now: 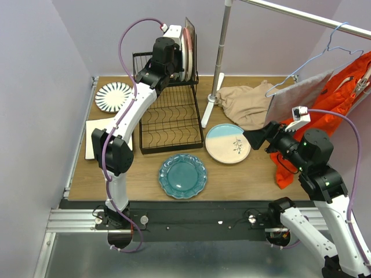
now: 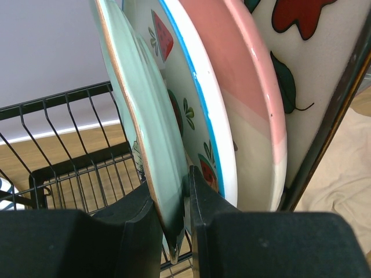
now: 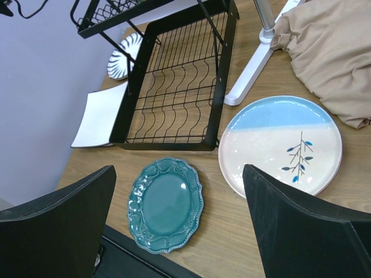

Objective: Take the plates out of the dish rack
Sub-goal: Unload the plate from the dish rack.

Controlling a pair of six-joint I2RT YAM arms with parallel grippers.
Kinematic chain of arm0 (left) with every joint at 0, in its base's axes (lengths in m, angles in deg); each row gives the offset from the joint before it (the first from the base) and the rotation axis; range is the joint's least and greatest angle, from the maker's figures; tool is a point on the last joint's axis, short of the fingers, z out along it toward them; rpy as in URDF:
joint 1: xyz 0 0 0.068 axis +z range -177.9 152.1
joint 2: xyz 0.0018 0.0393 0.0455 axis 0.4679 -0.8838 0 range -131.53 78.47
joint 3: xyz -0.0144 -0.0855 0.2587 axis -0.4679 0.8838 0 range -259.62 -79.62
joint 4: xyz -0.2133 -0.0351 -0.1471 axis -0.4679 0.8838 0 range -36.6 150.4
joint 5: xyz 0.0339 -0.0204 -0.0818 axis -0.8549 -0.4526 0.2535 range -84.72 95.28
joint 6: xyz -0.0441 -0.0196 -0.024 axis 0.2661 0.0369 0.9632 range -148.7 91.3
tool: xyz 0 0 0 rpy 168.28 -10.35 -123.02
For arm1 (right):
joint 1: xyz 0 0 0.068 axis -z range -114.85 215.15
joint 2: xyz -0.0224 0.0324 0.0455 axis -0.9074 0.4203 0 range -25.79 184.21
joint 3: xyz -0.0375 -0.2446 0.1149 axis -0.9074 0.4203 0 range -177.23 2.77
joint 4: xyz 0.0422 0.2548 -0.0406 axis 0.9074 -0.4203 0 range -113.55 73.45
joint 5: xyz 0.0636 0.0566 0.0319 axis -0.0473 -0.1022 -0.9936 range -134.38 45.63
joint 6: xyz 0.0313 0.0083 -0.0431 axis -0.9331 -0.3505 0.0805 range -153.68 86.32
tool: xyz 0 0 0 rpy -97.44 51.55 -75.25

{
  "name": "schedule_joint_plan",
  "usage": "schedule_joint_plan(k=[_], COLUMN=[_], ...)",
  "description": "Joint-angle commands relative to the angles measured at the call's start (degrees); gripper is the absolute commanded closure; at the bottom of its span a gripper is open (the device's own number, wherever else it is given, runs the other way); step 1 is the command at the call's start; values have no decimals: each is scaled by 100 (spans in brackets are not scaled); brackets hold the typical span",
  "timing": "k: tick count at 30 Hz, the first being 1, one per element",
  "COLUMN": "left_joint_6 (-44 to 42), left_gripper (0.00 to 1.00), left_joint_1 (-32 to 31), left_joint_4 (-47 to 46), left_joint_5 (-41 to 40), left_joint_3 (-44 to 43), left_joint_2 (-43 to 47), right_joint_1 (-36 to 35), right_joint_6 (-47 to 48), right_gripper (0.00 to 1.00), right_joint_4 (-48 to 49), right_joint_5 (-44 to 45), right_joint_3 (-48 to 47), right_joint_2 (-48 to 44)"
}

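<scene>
A: Where are the left fingers [image 2: 217,243]?

B: Up at the top tier of the black wire dish rack [image 3: 162,145], clamped on the lower rim of the pale green plate [image 2: 139,116], one finger on each face.

A: Is that plate alone up there?

B: No. It stands on edge at the near end of a row. Just behind it is a white plate with a blue rim and red fruit [image 2: 191,110], then a pink-and-cream plate [image 2: 249,104], then a square plate with red flowers and a dark edge [image 2: 307,69]. All four stand upright, packed close together.

A: And the right fingers [image 3: 301,231]?

B: Spread wide apart with nothing between them, hanging over the right side of the desk [image 1: 249,179], near the cream-blue plate [image 1: 228,143] with the twig motif.

A: What else lies flat on the desk?

B: A scalloped teal plate [image 1: 182,175] in front of the rack, a dark-striped white plate [image 1: 113,96] at the rack's left, and a white square plate [image 1: 93,138] partly under the left arm. A beige cloth [image 1: 246,104] is bunched beside the foot of the metal stand [image 1: 217,75].
</scene>
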Motion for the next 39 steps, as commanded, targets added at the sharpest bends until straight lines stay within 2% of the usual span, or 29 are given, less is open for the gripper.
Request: schedule_joint_plan(k=[1, 27, 39], left_joint_6=[-255, -246, -562], left_gripper=[100, 100, 100], left_joint_1=[-131, -175, -219], left_joint_4=[-586, -762, -1158], left_joint_5=[-54, 87, 131], left_joint_3=[-350, -103, 433], left_joint_2=[438, 913, 1220], right_joint_1=[4, -4, 4], right_joint_6=[-67, -41, -41], right_gripper=[1, 1, 1], right_joint_4=[156, 147, 139], right_joint_5=[-96, -149, -140], right_joint_3=[45, -34, -16], right_joint_2=[-40, -145, -119])
